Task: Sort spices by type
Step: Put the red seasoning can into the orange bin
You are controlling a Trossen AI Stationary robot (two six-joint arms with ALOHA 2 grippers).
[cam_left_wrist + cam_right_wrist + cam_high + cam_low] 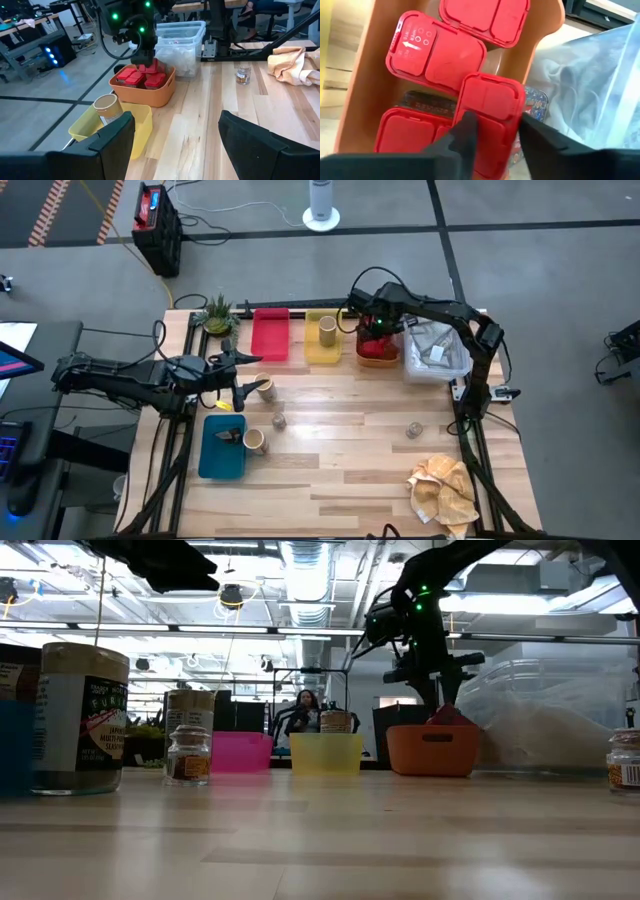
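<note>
Item: red boxy tin with flip lid (492,120), lying with 3 others in the orange plastic tray (378,350), upper centre of the high view. Judged rigid, light, smooth-sided; best pinched across its narrow sides. Right gripper (495,131) jaws are closing around it. Left gripper (175,132) jaws are spread, at left.

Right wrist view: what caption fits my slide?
Right gripper over red tins packed in the orange tray.

glossy red plastic tin lids (492,107); pale smooth wood table (340,430); crumpled beige cloth (445,488)
</note>
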